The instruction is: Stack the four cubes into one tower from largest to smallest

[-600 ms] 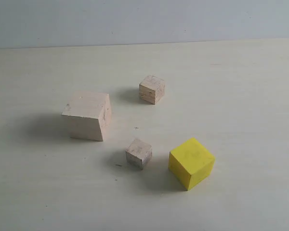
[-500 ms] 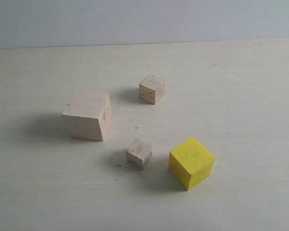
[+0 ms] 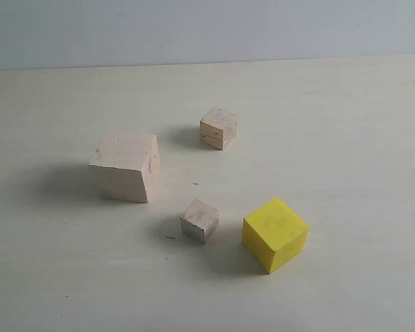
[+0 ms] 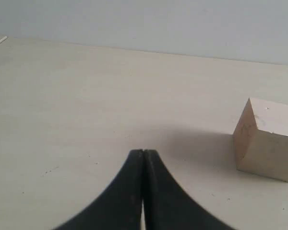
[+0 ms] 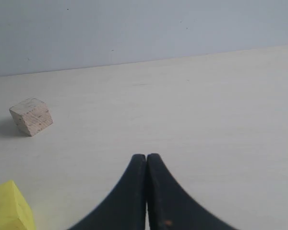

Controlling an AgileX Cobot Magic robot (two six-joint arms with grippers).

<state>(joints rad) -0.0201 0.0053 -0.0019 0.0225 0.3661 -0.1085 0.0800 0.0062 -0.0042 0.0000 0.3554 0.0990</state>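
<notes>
Four cubes sit apart on the table, none stacked. The large pale wooden cube is at the left, the yellow cube at the front right. A small wooden cube lies farther back, and the smallest greyish cube sits between the large and yellow ones. My left gripper is shut and empty, with the large cube off to one side of it. My right gripper is shut and empty too; the small wooden cube and a corner of the yellow cube show beside it. Neither gripper appears in the exterior view.
The pale table runs back to a grey-blue wall. A few small dark specks mark the tabletop near the cubes.
</notes>
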